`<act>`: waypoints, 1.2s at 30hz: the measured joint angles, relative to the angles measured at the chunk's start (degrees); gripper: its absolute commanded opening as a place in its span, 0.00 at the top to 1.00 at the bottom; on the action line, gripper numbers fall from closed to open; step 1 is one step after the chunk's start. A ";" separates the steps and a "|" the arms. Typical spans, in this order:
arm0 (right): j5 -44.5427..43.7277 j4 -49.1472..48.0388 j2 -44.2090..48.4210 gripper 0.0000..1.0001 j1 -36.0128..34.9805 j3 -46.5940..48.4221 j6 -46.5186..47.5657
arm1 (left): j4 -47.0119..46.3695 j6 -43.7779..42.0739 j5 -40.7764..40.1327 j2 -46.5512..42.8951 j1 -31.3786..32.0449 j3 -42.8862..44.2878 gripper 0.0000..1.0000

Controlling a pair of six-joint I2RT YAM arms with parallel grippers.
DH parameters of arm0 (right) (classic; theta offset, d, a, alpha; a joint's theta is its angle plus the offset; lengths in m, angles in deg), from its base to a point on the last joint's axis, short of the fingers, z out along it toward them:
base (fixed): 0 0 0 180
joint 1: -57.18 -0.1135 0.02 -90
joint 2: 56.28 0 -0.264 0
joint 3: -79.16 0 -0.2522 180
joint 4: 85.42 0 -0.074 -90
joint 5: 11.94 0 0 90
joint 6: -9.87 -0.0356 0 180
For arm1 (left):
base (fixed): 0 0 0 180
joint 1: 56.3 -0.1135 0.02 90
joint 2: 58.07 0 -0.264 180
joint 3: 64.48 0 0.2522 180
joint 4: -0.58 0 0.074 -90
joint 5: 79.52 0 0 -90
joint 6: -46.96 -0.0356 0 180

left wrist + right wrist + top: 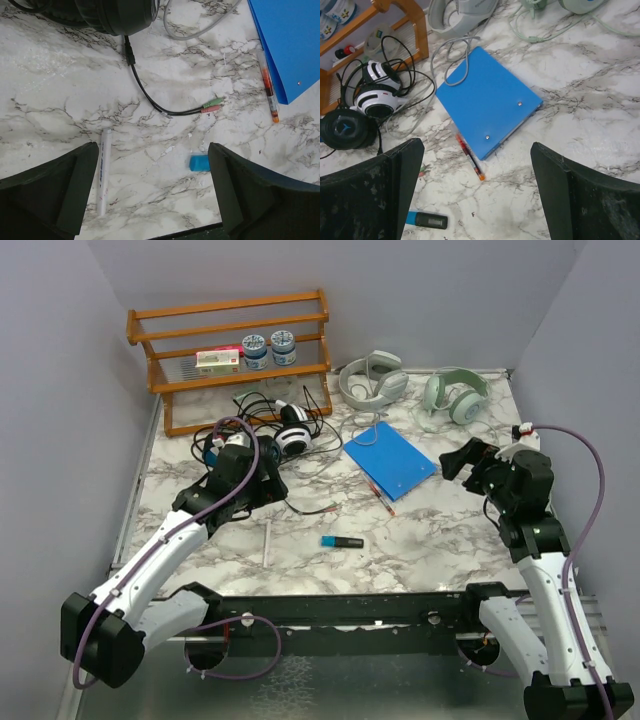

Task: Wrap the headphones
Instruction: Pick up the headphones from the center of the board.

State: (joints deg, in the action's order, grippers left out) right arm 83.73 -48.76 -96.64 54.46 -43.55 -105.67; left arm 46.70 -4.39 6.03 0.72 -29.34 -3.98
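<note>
Several headphones lie at the back of the marble table. The all-black pair is partly hidden by my left arm; its ear cup fills the top of the left wrist view. Its thin black cable ends in green and pink plugs. The white-and-black pair sits beside it in tangled cord. A pale grey-white pair and a pale greenish pair lie further right. My left gripper hovers open just in front of the black pair. My right gripper is open above the table's right side, holding nothing.
A wooden rack with two jars and a small box stands at the back left. A blue folder lies mid-table with an orange pen at its edge. A white pen and a blue-and-black marker lie nearer the front.
</note>
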 measured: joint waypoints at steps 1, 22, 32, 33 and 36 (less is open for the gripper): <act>0.00 0.11 0.00 0.00 0.00 0.33 0.00 | 0.04 0.17 -0.13 -0.24 0.00 0.00 0.01; -1.90 1.68 0.72 0.00 0.00 1.42 -4.13 | 10.34 1.46 -11.47 -1.60 -3.08 19.74 0.01; -2.99 5.97 0.68 0.00 0.00 2.97 -6.45 | 14.01 4.59 -10.49 4.83 -16.61 28.22 0.01; -2.99 6.21 0.66 0.00 0.00 3.39 -6.60 | 14.43 5.22 -10.43 5.75 -17.51 28.46 0.01; -2.95 6.60 0.68 0.00 0.00 4.26 -7.02 | 14.95 6.82 -9.97 8.83 -19.93 29.99 0.01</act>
State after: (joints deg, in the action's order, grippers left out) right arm 80.78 -42.16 -95.96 54.46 -39.28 -112.68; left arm 61.65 2.43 -3.93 9.55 -49.27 26.01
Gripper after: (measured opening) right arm 0.998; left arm 0.986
